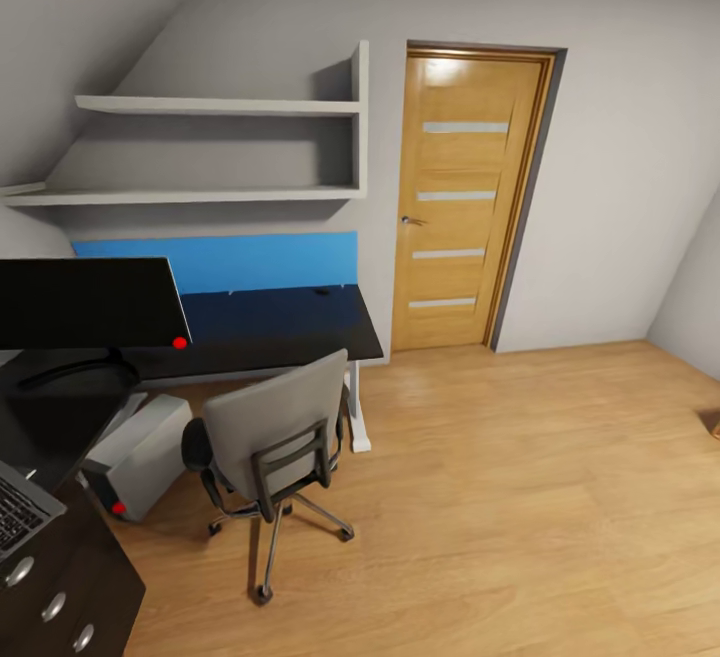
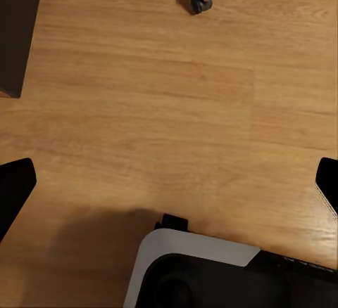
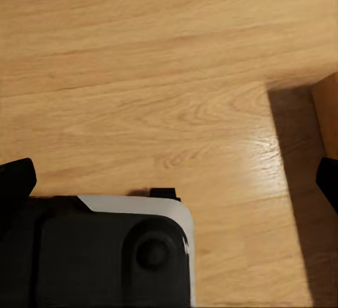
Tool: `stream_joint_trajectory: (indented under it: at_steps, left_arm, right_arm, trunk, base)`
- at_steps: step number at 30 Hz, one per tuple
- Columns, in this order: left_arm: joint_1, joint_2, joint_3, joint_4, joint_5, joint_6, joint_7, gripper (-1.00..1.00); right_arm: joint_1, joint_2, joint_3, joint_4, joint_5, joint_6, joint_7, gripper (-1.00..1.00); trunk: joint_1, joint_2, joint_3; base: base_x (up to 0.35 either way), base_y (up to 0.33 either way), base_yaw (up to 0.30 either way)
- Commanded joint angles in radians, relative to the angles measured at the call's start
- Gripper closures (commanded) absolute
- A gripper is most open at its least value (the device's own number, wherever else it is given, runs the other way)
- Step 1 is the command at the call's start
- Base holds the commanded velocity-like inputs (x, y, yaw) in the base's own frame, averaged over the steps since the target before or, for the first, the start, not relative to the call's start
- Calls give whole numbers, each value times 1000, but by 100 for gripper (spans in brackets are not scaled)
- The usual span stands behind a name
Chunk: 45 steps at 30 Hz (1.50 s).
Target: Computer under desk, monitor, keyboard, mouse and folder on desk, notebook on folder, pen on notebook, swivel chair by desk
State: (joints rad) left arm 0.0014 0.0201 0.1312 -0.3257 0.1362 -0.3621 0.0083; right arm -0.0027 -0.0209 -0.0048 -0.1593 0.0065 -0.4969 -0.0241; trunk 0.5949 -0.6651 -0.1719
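Along the wall under the sloped ceiling, the desk (image 1: 300,322) is seen in the head view, its black top carried below a blue back panel and two grey shelves (image 1: 215,107), with a wooden door (image 1: 460,202) just beside its far end. Near the corner of the L-shaped desktop the monitor (image 1: 90,302) is stood on its ring stand, so that part of the task is judged already met. The swivel chair (image 1: 275,437) is placed on the wood floor (image 1: 520,497) close against the desk's front edge, its back turned toward the camera; whether anything lies on its seat cannot be told, since the backrest hides it. The computer (image 1: 140,457) is kept on the floor beneath the desktop, tilted somewhat, its red light toward the room. At the near edge of the desktop, above the knobbed drawers (image 1: 55,607), a corner of the keyboard (image 1: 20,517) is cut off by the frame. The left gripper (image 2: 169,188) is held wide apart over bare floor, nothing between its fingers, with a chair castor (image 2: 201,0) ahead of it. The right gripper (image 3: 169,181) is likewise spread and empty above the floor, presumably carried low while the base is positioned.
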Motion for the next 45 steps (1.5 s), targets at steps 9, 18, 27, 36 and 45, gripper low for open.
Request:
stream_joint_trajectory:
  at_steps: [9, 18, 27, 36, 45]
  left_arm:
    - [0, 1, -4, -1, 9, -1, 1, -100]
    - [0, 0, -4, -1, 8, -1, 1, -100]
    - [0, 1, -4, -1, 9, -2, 1, -100]
    - [0, 0, -4, -1, 8, -2, 1, -100]
    - [0, 1, -4, -1, 8, -1, 1, -100]
  right_arm:
    - [0, -2, -1, 133, 1, -2, -3, -100]
    - [0, 1, 2, 140, -1, -3, -4, -100]
    - [0, 0, 1, 143, -1, -2, -4, -100]
    - [0, 0, 0, 143, 0, -2, -4, -100]
    - [0, -1, 2, 142, -1, -2, -4, -100]
  trunk:
    - [1, -1, -1]
    - [1, -1, -1]
    - [1, -1, -1]
    - [1, -1, -1]
    - [1, -1, -1]
  base:
    - [321, 0, 0]
    - [231, 0, 0]
    - [120, 0, 0]
    - [97, 0, 0]
    - [3, 0, 0]
